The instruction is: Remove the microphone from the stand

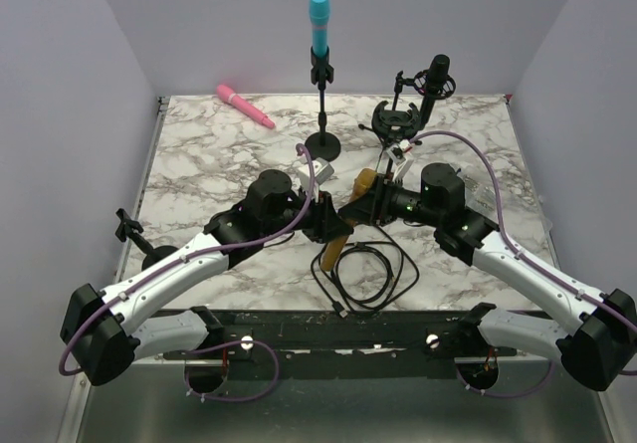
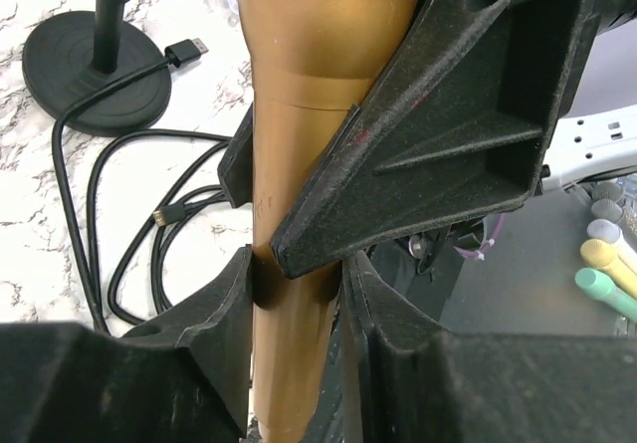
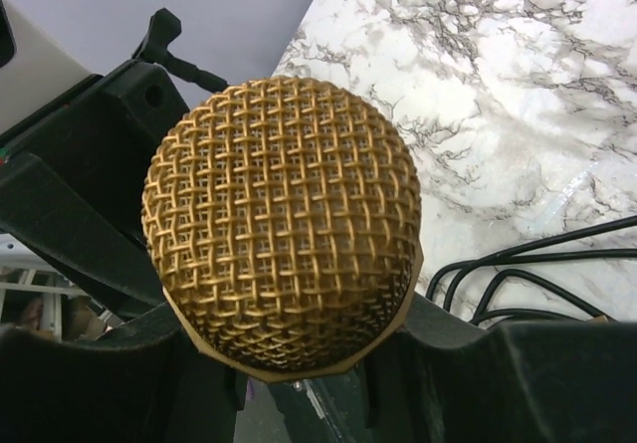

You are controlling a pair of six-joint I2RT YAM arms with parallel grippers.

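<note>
Gold microphone (image 2: 311, 60), head beyond frame edge

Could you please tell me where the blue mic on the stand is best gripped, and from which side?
Grip the blue mic on its straight body just above the clip, coming in level from the near side. It stands upright with only its lower end clipped, so it should probably lift straight up.

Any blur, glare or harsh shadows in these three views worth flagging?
Top external: evenly lit and sharp, only soft shadows on the white marble table. Left wrist: the gold metal microphone is crisp at close range, with a mild sheen. Right wrist: its mesh head is sharp with no glare, the marble behind slightly softer.
</note>
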